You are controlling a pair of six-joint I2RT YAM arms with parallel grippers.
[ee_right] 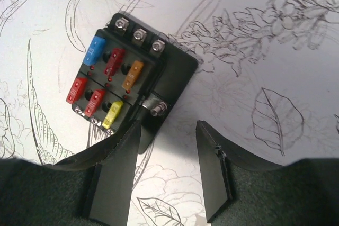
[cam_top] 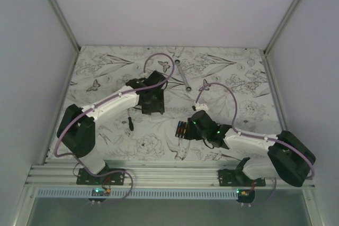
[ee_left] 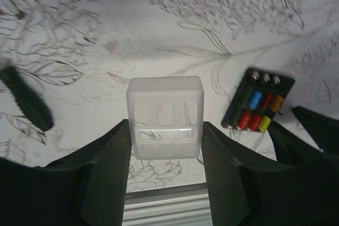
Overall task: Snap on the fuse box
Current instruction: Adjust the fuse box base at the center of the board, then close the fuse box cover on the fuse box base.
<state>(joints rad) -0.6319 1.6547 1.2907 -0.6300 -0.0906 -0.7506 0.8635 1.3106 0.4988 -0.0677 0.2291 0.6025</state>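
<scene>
We clasp the cover (ee_left: 165,115) in our left pincer (ee_left: 165,130), with the fuse box (ee_left: 258,107) lying to its right, beside our released right pincer (ee_right: 169,128).

Top cam sits high behind the arms (cam_top: 114,104), looking down over the whole desk (cam_top: 238,78). Both wrist cams hover close, aimed down; all three catch the fuse box (ee_right: 127,86).

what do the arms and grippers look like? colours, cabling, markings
Matching pair: left arm and right arm have white link shells, black joints and bases, a mauve cable looped along each. Small green lights on the right wrist. The left gripper and right gripper have two plain matte-black fingers each; no markings visible.
</scene>
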